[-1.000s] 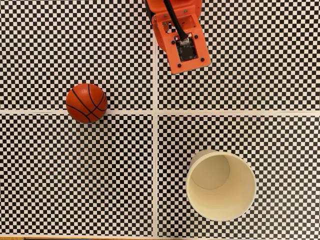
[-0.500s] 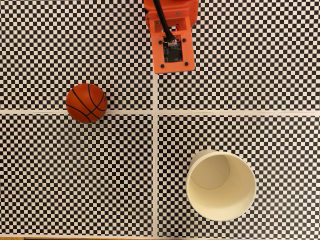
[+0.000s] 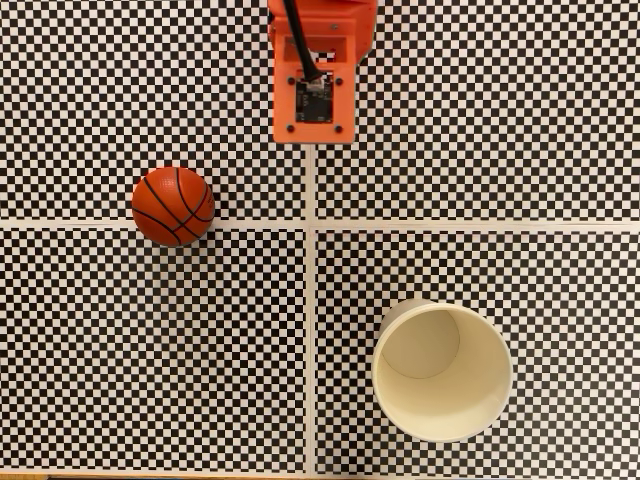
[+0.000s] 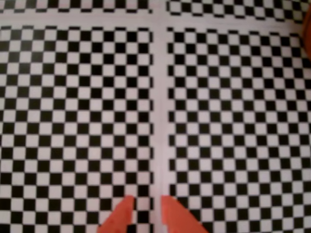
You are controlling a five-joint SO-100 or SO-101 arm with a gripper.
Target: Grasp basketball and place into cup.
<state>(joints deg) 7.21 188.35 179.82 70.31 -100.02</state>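
My arm [image 3: 312, 75] swings toward the ball [image 3: 173, 205], gripper [image 4: 146, 209] nearly closed and empty, so grasping and the cup [image 3: 442, 370] remain.

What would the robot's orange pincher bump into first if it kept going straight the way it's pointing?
Probably just the checkered table. In the wrist view the gripper points along the white stripe with nothing standing on it. The basketball and cup sit off to either side in the fixed view.
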